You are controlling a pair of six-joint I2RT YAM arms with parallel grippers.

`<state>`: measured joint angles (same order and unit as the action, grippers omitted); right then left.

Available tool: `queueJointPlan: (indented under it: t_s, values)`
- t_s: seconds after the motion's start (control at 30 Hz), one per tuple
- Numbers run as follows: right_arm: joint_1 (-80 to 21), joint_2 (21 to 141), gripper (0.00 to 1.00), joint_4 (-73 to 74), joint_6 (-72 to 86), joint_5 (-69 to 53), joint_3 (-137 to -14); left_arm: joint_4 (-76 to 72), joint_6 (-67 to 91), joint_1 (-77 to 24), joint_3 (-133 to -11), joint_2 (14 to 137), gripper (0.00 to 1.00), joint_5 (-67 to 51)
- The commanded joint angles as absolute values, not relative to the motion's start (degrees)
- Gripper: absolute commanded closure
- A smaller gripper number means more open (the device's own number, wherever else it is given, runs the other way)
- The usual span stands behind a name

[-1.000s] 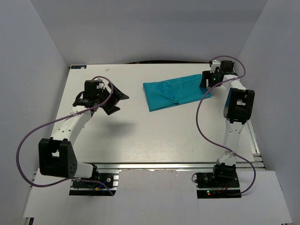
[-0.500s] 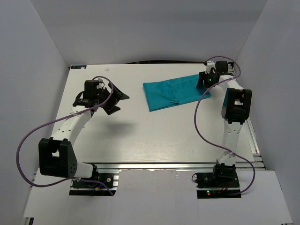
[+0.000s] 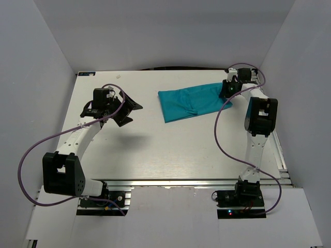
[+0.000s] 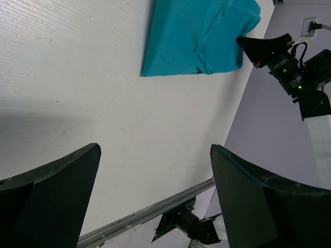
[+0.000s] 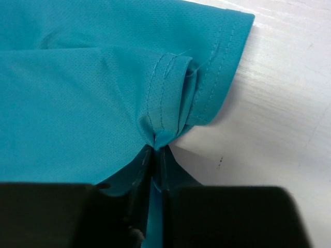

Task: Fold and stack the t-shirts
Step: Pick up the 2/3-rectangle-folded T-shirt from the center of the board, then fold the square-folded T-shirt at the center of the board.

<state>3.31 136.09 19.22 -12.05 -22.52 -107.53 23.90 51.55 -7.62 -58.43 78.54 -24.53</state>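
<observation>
Counted one t-shirt [image 3: 194, 102]: teal, plain, folded into a long band, lying flat on the far right part of the single white table [image 3: 155, 150], slanted, right end farther back than left. Counted two arms, two grippers and two purple cables [image 3: 31, 150], one cable looping along each arm.

Found the left arm [image 3: 77, 139] bent at a sharp elbow over the near left corner, then reaching away toward the middle left of the table. Saw the left gripper [image 3: 126, 108] aimed right toward the t-shirt yet well apart from it, raised off the surface with a shadow beneath, jaws spread wide with nothing between them. Confirmed this in the left wrist view, with bare tabletop showing between the two dark fingers [image 4: 57, 191].

Found the right arm [image 3: 256, 144] rising along the right edge, folded at the elbow block, wrist carried to the far right corner and turned back leftward and down. Saw the right gripper [image 3: 229, 89] at the right end of the t-shirt, jaws pressed together on the fabric. Saw in the right wrist view a stitched hem bunched into a small fold and pinched between the fingertips, the rest of the cloth lying flat beyond, bare white surface to the right.
</observation>
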Motion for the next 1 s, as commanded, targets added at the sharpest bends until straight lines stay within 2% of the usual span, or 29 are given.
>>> queueJointPlan:
  t_s: [0.0,0.07,0.6,0.97]
  values:
    - [3.1,136.4,0.91,25.2,-10.3,-24.9,-106.2,22.8,51.7,-7.4,-59.1,76.6,0.02,-25.2]
    - [3.7,136.1,1.00,25.1,-10.5,-25.6,-106.3,22.8,51.7,-7.5,-59.1,76.6,0.02,-25.1]
    - [2.4,122.7,1.00,22.4,-7.9,-38.1,-105.2,22.4,51.4,-7.4,-59.4,76.6,0.02,-25.5]
    - [-7.6,120.4,1.00,24.7,-6.5,-39.2,-108.0,22.1,51.2,-7.4,-58.4,74.7,0.02,-25.6]
